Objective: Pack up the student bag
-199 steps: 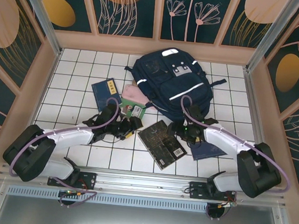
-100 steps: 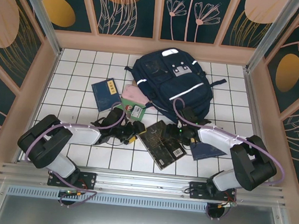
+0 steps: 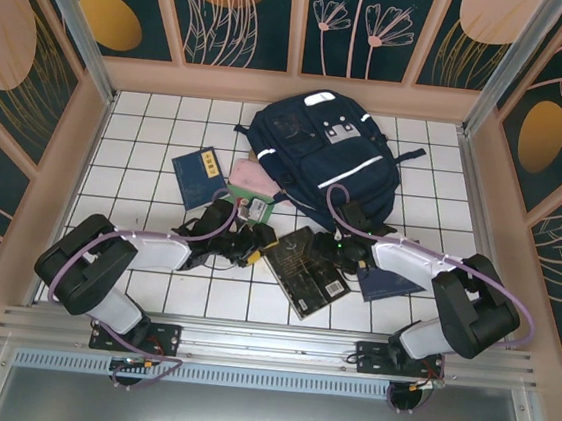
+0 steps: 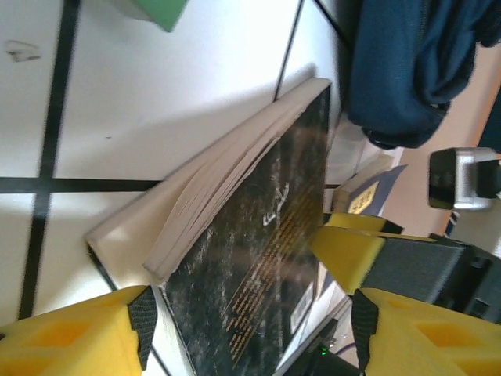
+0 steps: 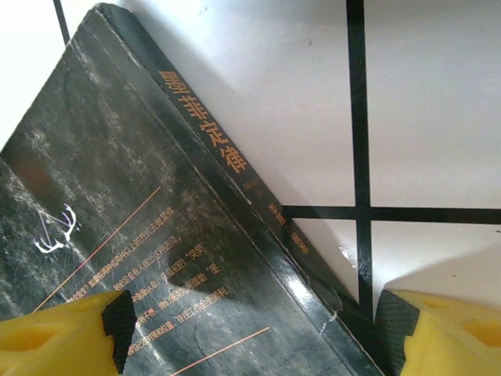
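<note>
Edging onto black book (image 4: 258,258): L jaws

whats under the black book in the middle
The black book lies on the white tiled table; its page edges meet bare tile in the left wrist view. Whatever is beneath its middle is covered.

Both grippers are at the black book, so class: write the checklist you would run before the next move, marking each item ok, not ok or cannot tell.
1. Left gripper open, jaws either side of the book at its page edge: ok.
2. Right gripper open, jaws astride the spine: ok.
3. Book lying on the table: ok.
4. Pads gripping the book: not ok, jaws not closed.
5. Bag open to take it: cannot tell.
</note>
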Tool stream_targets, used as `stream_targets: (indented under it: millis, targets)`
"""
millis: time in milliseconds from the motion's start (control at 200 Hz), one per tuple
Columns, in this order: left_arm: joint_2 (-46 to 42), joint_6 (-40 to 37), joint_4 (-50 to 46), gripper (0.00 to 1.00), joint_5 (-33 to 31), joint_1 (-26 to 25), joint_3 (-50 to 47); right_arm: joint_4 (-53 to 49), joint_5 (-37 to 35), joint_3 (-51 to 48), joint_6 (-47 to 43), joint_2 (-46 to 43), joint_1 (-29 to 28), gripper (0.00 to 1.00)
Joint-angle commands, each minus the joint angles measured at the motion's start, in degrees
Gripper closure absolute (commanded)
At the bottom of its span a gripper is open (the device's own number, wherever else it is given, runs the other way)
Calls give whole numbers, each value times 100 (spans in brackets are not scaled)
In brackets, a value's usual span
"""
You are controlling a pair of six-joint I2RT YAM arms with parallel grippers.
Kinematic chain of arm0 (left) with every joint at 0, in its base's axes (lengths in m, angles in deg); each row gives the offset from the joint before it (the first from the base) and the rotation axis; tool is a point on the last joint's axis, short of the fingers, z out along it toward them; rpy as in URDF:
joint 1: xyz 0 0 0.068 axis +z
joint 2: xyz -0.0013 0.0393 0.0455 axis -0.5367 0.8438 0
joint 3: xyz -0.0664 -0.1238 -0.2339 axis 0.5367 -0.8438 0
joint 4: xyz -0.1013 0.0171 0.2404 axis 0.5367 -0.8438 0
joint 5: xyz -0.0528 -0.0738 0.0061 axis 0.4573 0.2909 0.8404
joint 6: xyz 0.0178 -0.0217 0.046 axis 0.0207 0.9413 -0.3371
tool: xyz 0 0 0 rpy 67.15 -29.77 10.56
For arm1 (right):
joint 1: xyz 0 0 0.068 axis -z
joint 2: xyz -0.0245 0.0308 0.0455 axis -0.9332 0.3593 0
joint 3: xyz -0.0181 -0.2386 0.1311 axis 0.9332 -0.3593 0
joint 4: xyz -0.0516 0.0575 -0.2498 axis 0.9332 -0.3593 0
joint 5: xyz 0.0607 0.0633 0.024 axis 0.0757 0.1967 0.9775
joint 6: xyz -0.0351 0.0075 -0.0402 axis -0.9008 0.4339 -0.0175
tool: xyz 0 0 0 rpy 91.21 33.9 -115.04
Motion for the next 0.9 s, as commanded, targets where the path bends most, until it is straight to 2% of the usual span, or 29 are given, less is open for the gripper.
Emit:
stream_targets:
  millis: [0, 170, 505, 651, 896]
  targets:
    - [-270, 92, 522, 34, 178, -36, 129, 693, 647, -299, 169, 375, -177, 17]
    - [-91, 131, 930, 39, 364, -36, 66, 771, 671, -338, 210, 412, -177, 17]
    - [722, -74, 1072, 42, 624, -52, 215, 779, 709, -301, 236, 414, -173, 18]
    - [655, -593, 370, 46, 436, -81, 487, 798, 676, -326, 245, 417, -174, 18]
    - [551, -1249, -656, 64, 130, -80, 797, 808, 659, -304, 254, 442, -173, 18]
